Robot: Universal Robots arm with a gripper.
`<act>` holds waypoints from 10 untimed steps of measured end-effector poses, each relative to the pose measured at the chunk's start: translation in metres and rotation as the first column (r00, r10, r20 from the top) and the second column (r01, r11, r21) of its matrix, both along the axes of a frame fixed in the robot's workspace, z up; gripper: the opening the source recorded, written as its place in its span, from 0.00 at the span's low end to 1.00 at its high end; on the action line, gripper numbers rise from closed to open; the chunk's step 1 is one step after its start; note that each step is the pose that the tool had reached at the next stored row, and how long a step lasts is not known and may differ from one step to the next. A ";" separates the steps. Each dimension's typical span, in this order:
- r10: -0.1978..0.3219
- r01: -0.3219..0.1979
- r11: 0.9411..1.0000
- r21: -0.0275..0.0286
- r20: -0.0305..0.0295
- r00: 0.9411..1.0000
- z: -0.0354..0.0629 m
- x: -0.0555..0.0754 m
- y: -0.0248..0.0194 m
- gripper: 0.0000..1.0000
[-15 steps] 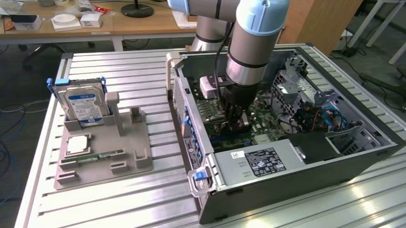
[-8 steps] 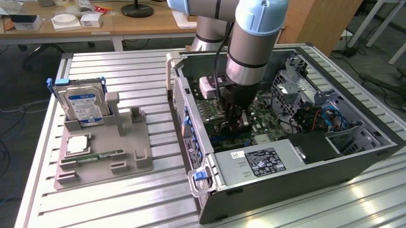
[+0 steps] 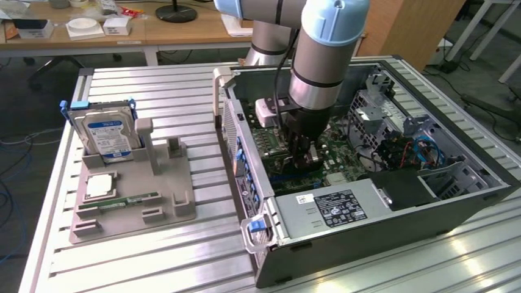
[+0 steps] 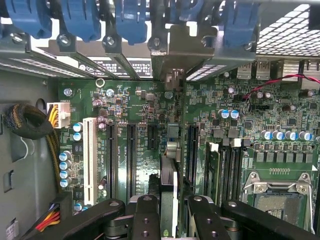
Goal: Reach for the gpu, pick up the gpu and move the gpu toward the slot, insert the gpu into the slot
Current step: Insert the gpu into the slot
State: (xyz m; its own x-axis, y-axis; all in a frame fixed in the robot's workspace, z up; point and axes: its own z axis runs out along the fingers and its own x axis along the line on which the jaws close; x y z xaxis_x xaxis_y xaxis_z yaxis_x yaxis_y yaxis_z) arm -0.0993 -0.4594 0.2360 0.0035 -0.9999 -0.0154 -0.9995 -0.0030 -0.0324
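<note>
Green board: the motherboard (image 4: 150, 120) lies in the open computer case (image 3: 382, 213), right under the jaws (image 4: 169, 200).
Jaws: the black jaws are closed on the card, one finger (image 4: 146, 215) on each side of its thin upper edge; in the exterior view the gripper (image 3: 303, 160) reaches down into the case from the grey and light blue arm (image 3: 321, 55).
Card: the gpu (image 4: 169, 180) stands on edge between the jaws, seen edge-on, its metal end bracket (image 4: 175, 55) ahead of the jaws at the case's back wall.
Slot: the gpu sits in line with the slot (image 4: 172, 137), between the black slots on one side of the jaws and the memory slots (image 4: 225, 165) on the other; whether it is fully seated I cannot tell.
White slot: a long white slot (image 4: 90, 160) lies further off to the side, near the yellow and black cable bundle (image 4: 30, 125).
Bench: the ribbed metal bench (image 3: 138, 256) carries the case and, well apart from the jaws at the exterior view's left, a grey holder (image 3: 138, 201).
Holder: a blue-labelled hard drive (image 3: 106, 134) stands upright in it; a green memory stick (image 3: 122, 200) stands on its long edge in front.
</note>
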 end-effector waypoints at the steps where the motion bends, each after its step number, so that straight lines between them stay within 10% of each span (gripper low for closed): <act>1: 0.000 0.000 1.000 0.000 0.000 1.000 0.0000 0.000 0.0000 0.26; 10: 0.000 0.000 1.000 0.000 0.000 1.000 0.0036 0.000 0.0001 0.26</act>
State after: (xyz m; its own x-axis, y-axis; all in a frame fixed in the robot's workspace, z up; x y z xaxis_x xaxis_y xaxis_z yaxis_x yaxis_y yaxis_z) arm -0.0993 -0.4593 0.2396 0.0033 -0.9999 -0.0156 -0.9995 -0.0028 -0.0325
